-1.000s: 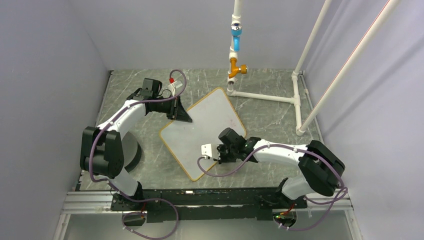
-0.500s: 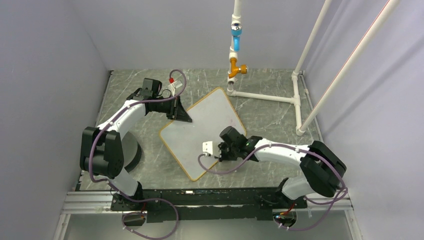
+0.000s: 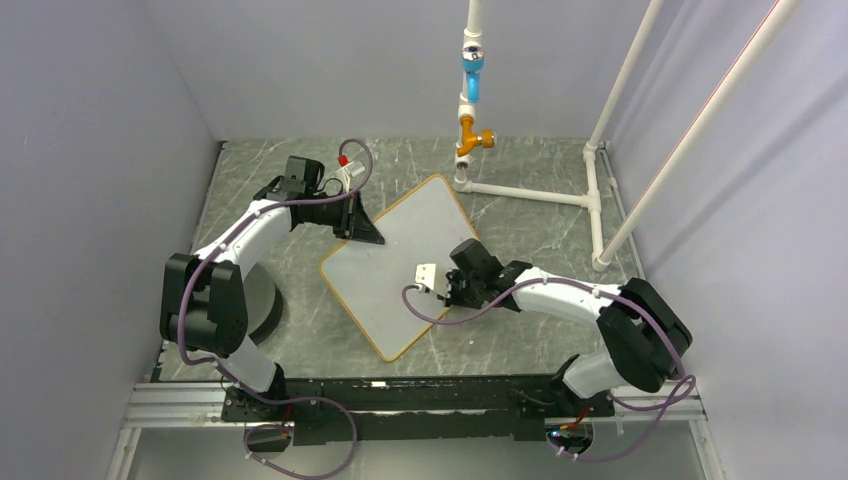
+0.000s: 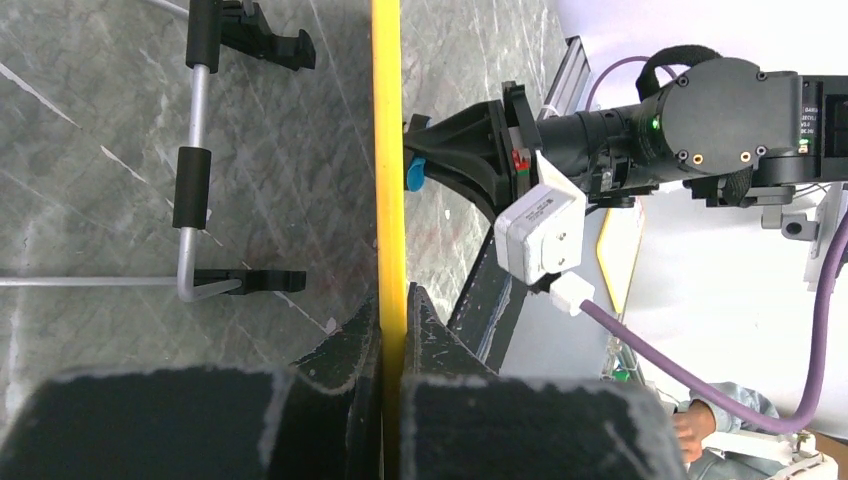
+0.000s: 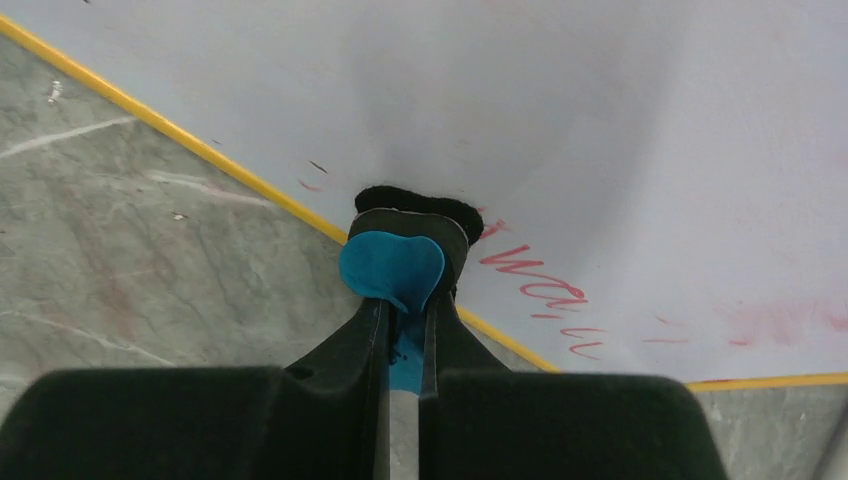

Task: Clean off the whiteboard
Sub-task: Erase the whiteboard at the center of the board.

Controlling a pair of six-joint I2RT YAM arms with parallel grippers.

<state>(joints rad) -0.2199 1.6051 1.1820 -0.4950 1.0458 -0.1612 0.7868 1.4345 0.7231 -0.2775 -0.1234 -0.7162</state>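
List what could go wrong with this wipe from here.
1. The eraser in the right pincer presses close to the yellow frame; a stroke outward could slide off the whiteboard onto the table.
2. Red handwriting lies just beside the eraser, with a fainter smear farther along; a short pass might leave some.
3. The left pincer clamps only the thin frame at one edge, so wiping pressure could perhaps twist the board loose.

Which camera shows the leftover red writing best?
Right wrist: red writing sits clearly beside the eraser. The top view shows the whiteboard but no legible marks; the left wrist sees only its yellow edge.
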